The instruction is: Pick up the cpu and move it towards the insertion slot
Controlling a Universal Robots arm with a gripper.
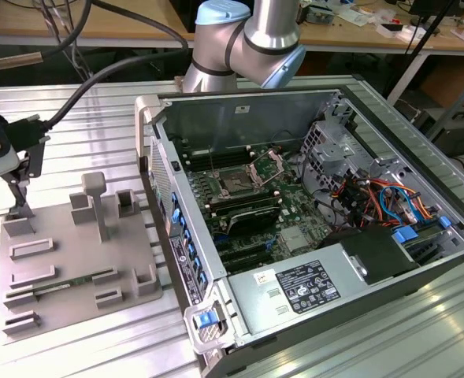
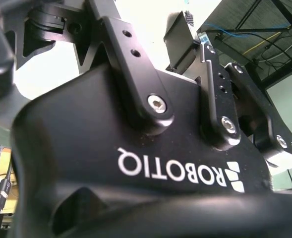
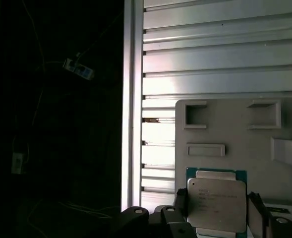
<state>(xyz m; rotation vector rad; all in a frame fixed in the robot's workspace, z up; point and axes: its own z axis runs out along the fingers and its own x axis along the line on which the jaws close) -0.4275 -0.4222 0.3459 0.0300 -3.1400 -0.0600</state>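
Gripper (image 1: pixel 19 201) over a corner of the grey tray (image 1: pixel 74 268), holding cpu (image 3: pixel 217 201) clamped above the tray; insertion slot (image 1: pixel 236 184) well apart from tray, inside open computer case (image 1: pixel 295 110)

Robotics lab: ribbed aluminium-profile table (image 1: pixel 113 134), opened grey metal computer case (image 1: pixel 239 118) (board exposed), cluttered wooden workbench (image 1: pixel 358 35) behind.

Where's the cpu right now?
In the first wrist view the cpu is held in the gripper, over the grey tray; the tray lies at the exterior view's left, beside the open computer case.
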